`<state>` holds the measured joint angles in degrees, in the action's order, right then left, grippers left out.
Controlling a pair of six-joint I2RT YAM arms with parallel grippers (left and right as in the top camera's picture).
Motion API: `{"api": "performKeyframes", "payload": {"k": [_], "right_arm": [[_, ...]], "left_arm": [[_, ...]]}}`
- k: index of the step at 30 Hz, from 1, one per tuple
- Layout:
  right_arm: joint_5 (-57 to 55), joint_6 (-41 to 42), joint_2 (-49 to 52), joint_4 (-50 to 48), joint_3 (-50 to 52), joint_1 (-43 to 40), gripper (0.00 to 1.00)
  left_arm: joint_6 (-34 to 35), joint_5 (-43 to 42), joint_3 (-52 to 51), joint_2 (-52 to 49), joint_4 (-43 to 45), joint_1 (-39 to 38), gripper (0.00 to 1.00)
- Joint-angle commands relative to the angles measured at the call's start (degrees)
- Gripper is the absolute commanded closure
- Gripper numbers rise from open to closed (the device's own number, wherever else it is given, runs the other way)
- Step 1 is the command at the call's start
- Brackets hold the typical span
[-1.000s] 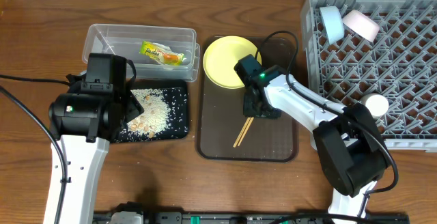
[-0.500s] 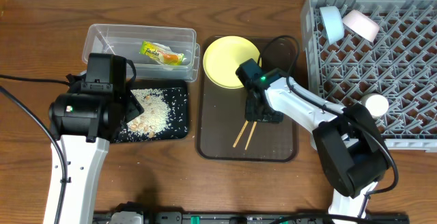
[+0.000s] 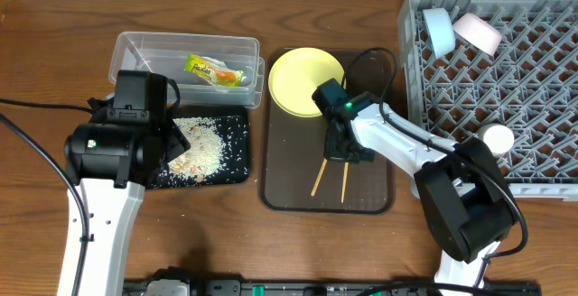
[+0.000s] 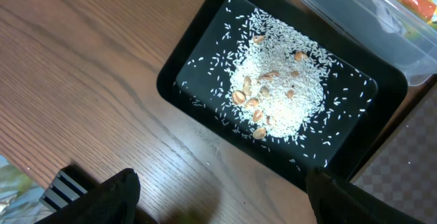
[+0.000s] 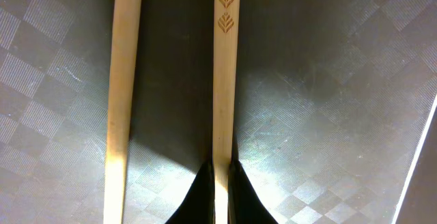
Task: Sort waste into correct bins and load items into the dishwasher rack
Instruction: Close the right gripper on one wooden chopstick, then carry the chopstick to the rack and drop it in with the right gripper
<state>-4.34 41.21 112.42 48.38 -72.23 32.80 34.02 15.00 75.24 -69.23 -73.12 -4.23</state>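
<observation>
The left gripper (image 4: 222,183) hangs wide open, empty, beside the rice (image 4: 276,91) in the black tray (image 4: 362,108). The wrapper (image 3: 217,72) has print too small to read. Only the right wrist view shows leaves on the chopstick (image 5: 223,80) pinched by the right gripper (image 5: 220,176), on the brown tray (image 3: 289,170).

Soft, even indoor light; mostly sharp.
Overhead shadows are faint. Up close, a pale sheen lies on the brown serving tray (image 5: 280,142) and shadow darkens the gap between the chopsticks (image 5: 224,80); the left gripper (image 4: 218,186) has dark, blurred fingers (image 4: 102,200).
</observation>
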Motion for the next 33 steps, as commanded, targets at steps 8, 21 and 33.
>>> {"api": "performKeyframes", "payload": {"k": [8, 21, 33], "right_arm": [[0.8, -12.9, -14.8, 1.5, 0.0, -7.1, 0.99], [0.9, -35.5, -25.9, 7.7, 0.0, -24.5, 0.99], [4.2, -42.9, -23.9, -1.3, 0.0, -32.3, 0.99]], "left_arm": [[-1.0, 0.7, 0.3, 0.0, -0.2, 0.2, 0.19], [-1.0, 0.7, 0.3, 0.0, -0.2, 0.2, 0.18], [-0.9, 0.7, 0.3, 0.0, -0.2, 0.2, 0.19]]}}
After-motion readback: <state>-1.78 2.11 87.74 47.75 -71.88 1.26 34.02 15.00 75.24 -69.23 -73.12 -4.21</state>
